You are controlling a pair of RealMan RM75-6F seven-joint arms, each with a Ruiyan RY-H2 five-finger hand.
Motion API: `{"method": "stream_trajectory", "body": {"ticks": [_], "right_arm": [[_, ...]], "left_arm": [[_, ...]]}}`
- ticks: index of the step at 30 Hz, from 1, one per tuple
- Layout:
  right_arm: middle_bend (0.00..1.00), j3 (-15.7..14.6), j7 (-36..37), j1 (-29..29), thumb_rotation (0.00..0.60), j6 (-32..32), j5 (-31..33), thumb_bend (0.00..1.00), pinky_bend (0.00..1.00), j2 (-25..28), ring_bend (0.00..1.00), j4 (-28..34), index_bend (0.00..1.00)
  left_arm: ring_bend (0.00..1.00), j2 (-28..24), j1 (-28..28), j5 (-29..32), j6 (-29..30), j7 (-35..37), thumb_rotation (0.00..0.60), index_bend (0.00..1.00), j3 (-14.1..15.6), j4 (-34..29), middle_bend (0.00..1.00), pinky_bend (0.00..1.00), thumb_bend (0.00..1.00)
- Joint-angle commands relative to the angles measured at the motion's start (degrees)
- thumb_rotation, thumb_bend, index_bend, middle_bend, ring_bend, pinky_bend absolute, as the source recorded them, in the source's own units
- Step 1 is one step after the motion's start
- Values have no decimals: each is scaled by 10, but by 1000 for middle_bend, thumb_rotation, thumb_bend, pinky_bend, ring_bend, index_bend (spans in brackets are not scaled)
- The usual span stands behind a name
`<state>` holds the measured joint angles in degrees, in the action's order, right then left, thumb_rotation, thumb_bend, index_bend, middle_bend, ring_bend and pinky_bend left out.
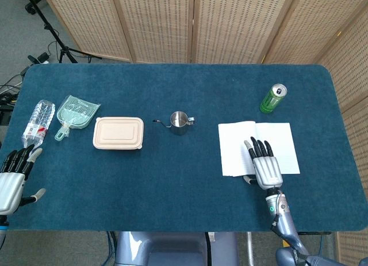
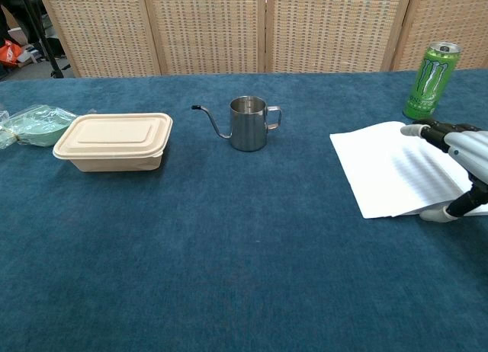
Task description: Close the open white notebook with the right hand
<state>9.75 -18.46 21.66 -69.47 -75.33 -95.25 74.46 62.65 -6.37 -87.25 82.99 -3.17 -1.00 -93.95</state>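
The white notebook [image 1: 236,145] [image 2: 389,173] lies open and flat on the blue table at the right. My right hand [image 1: 265,165] [image 2: 463,155] hovers over its near middle, palm down and fingers spread, holding nothing; the thumb sits by the book's front edge. Whether the fingers touch the page is not clear. My left hand [image 1: 12,177] is at the table's near left corner, fingers spread and empty, and is not seen in the chest view.
A green can [image 1: 272,99] [image 2: 431,80] stands behind the notebook. A steel pouring kettle [image 1: 179,122] [image 2: 248,123] is at mid-table, a beige lidded box [image 1: 118,133] [image 2: 114,141] to its left. A green dustpan [image 1: 75,113] and a plastic bottle [image 1: 38,122] lie at far left.
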Motion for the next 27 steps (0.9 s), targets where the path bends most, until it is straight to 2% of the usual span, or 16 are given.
{"method": "stream_trajectory", "body": {"ticks": [1, 13, 17, 27], "right_arm": [[0, 1, 0, 2, 600, 4, 5, 104, 0, -1, 0, -3, 0], [0, -3, 9, 10, 600, 6, 7, 105, 0, -15, 0, -28, 0], [0, -1, 28, 9, 600, -10, -2, 124, 0, -27, 0, -47, 0], [0, 4, 63, 2, 600, -38, -10, 435, 0, -43, 0, -74, 0]], "left_arm": [[0, -1, 0, -2, 0, 3, 600, 0, 1, 0, 0, 0, 176], [0, -6, -1, -12, 1, 14, 600, 0, 6, -2, 0, 0, 176], [0, -6, -1, -14, 0, 16, 600, 0, 7, -2, 0, 0, 176], [0, -6, -2, -15, -1, 15, 600, 0, 9, -2, 0, 0, 177]]}}
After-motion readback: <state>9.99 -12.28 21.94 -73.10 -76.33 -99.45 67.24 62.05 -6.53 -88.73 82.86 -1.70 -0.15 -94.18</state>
